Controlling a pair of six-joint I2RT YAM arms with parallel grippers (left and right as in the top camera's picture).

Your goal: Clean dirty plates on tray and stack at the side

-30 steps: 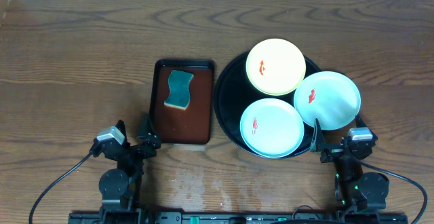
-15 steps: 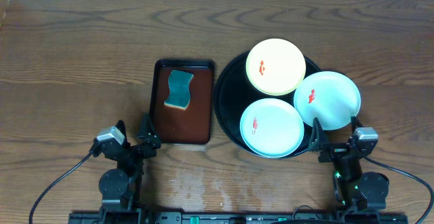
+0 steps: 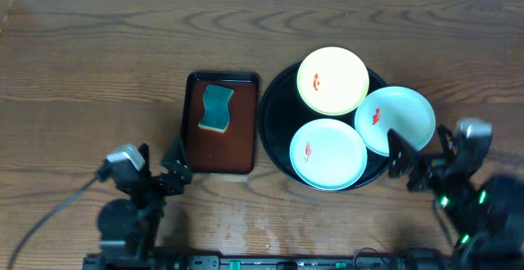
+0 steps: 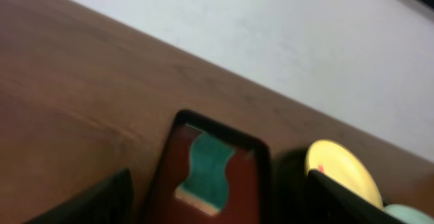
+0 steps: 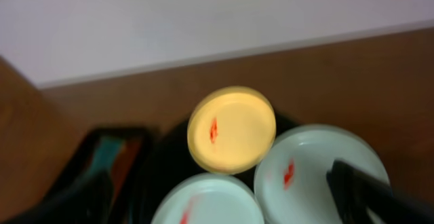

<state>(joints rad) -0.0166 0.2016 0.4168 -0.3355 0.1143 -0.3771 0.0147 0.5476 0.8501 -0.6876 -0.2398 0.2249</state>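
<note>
Hovering R gripper near rightmost mint plate.
Fingers spread wide (L gripper too); plate's rim just ahead of them.

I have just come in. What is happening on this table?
Nothing is being handled yet. The yellow plate and two mint plates lie on the black tray, each with a red smear. The sponge lies on the brown tray. Both grippers are open and empty: the left gripper near the brown tray, the right gripper by the black tray.
</note>
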